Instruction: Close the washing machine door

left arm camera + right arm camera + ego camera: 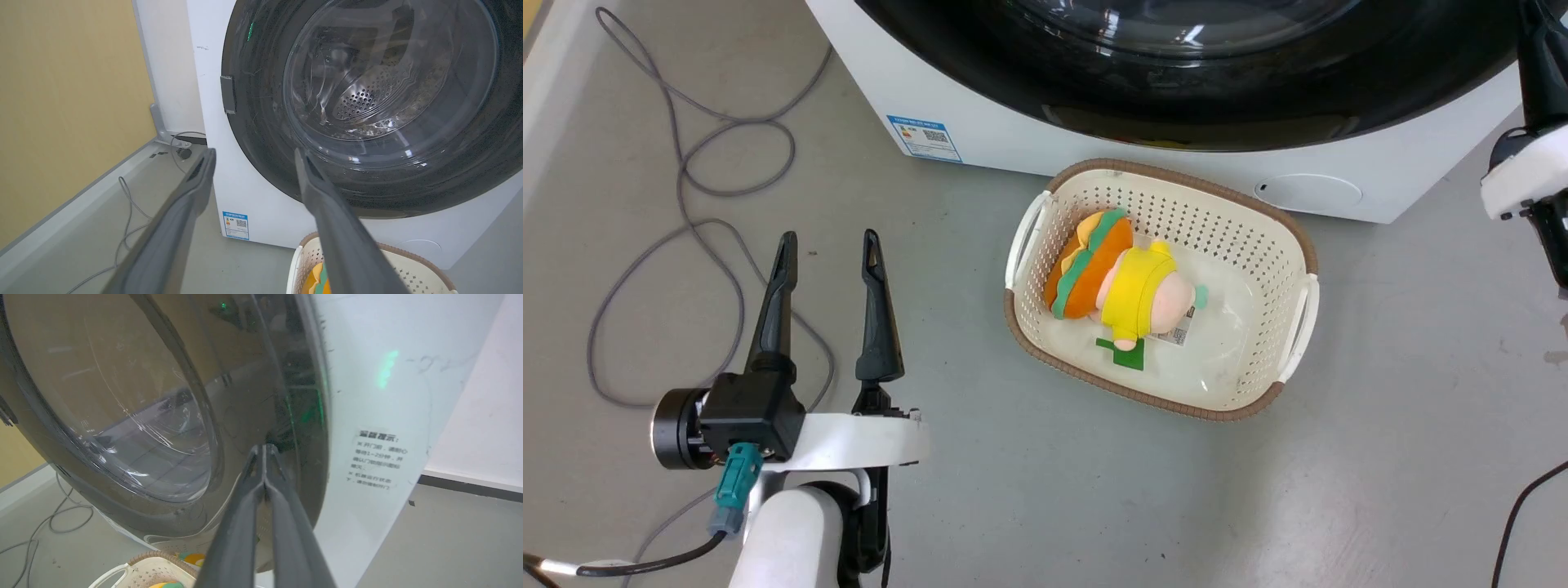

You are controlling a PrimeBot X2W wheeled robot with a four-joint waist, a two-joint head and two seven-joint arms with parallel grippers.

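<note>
- While the right claw (264, 447) has its two fingers pressed together, their tips sit at the glossy black rim of the washing machine door (388, 94), near its right edge.
- That door lies flat against the front of the washing machine (261, 204).
- Left claw (830, 237): fingers apart, empty, above the floor (1094, 506).
- A cream basket (1176, 192) holding a plush toy (1127, 282) stands just before the machine.

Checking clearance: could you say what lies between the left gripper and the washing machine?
Bare floor separates left gripper from washing machine, in the head view.
</note>
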